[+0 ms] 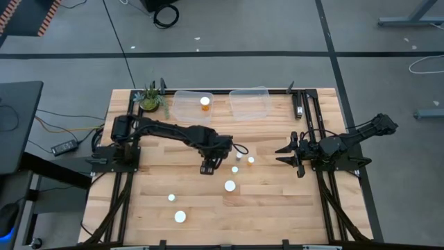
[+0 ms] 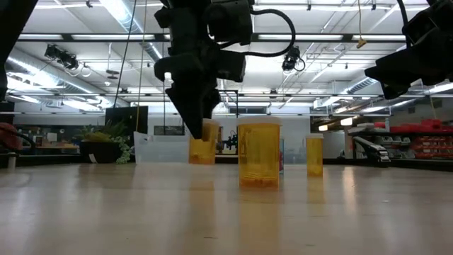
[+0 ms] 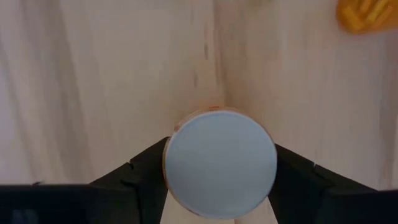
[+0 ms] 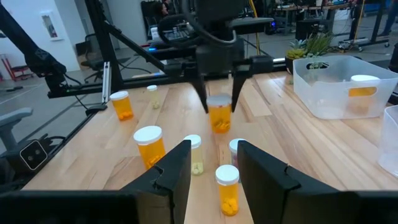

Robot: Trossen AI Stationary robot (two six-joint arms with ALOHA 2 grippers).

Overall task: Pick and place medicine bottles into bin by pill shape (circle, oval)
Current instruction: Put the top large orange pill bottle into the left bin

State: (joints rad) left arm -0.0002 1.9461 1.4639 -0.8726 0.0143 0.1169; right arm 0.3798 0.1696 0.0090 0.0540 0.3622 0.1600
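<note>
Medicine bottle (image 3: 220, 163) near the counter (image 1: 277, 208) middle sits between the left claw (image 1: 208, 168) fingers, apparently touching its sides; squeeze firmly and lift straight, while the right claw (image 4: 213, 163) waits open.

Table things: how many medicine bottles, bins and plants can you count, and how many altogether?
Medicine bottles: 8 (one partly hidden in the right wrist view)
Clear bins: 2
Potted plant: 1
Total: 11
</note>
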